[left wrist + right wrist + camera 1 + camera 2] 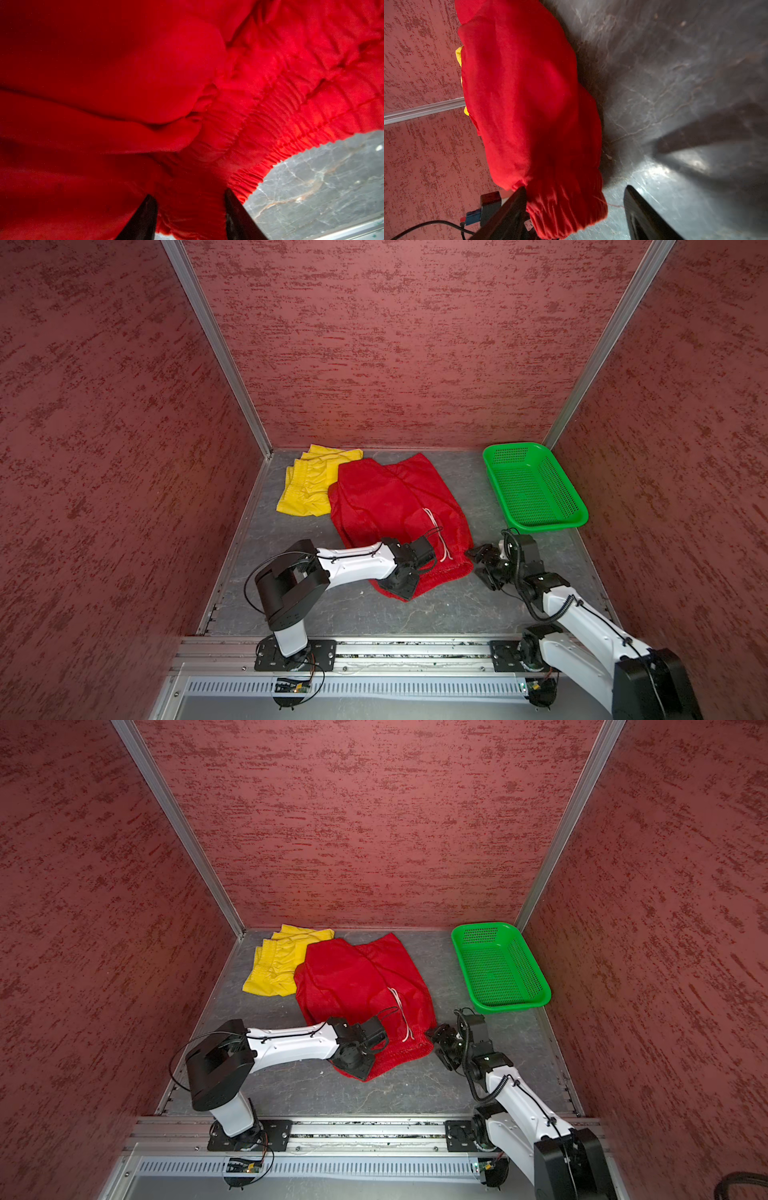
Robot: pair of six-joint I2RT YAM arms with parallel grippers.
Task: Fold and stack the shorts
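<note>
No txt, labels, brands or nos. I can read in any view from my end; red shorts and yellow shorts show no print I can make out; small boards under the arm bases too small to read
</note>
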